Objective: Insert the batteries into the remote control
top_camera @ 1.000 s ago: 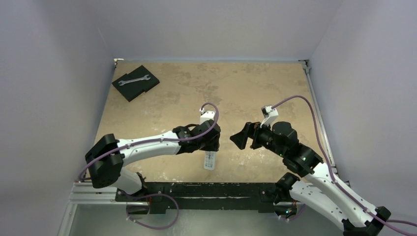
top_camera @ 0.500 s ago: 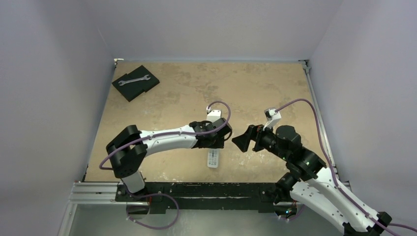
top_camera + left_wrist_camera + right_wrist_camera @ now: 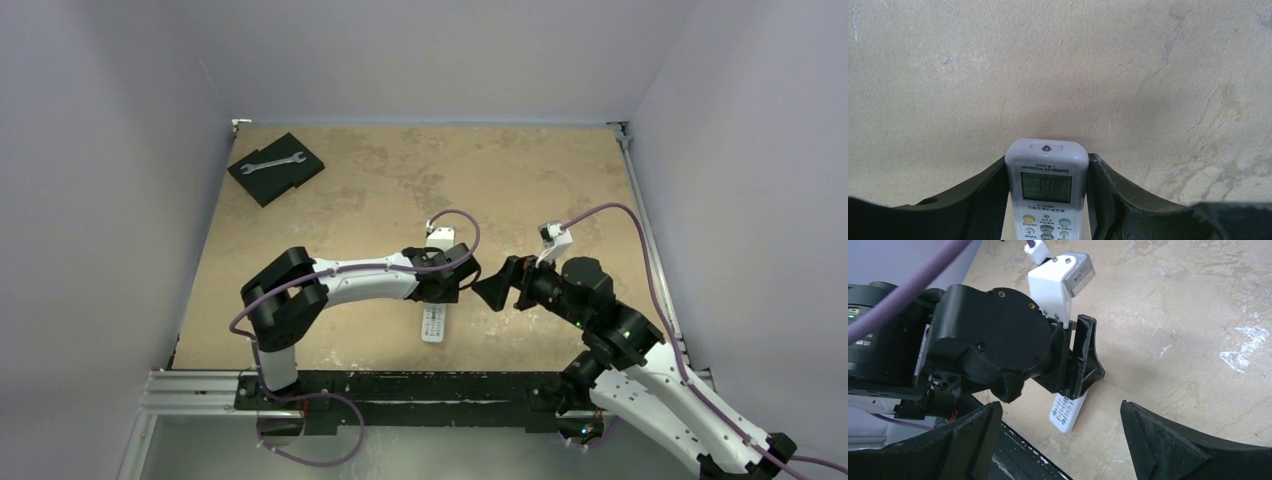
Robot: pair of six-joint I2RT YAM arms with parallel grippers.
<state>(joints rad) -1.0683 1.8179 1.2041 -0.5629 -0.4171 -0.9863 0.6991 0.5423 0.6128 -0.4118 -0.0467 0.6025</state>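
Note:
The white remote control point(image 3: 1046, 190) sits button side up between the fingers of my left gripper point(image 3: 1047, 161), which is shut on its display end. In the top view the remote control point(image 3: 432, 324) sticks out from under the left gripper point(image 3: 447, 290) towards the table's front edge. My right gripper point(image 3: 487, 289) stands wide open just right of the left one, empty. From the right wrist the remote control's button end point(image 3: 1067, 412) shows below the left gripper's finger point(image 3: 1083, 357), between my spread right fingers. The batteries are out of view.
A black pad point(image 3: 290, 178) with a silver wrench point(image 3: 271, 162) on it lies at the back left corner. A black rail point(image 3: 400, 385) runs along the front edge. Walls close the table on three sides.
My left arm has come down, carrying the held remote control a little closer to the table. The right gripper shifted slightly and stays open.

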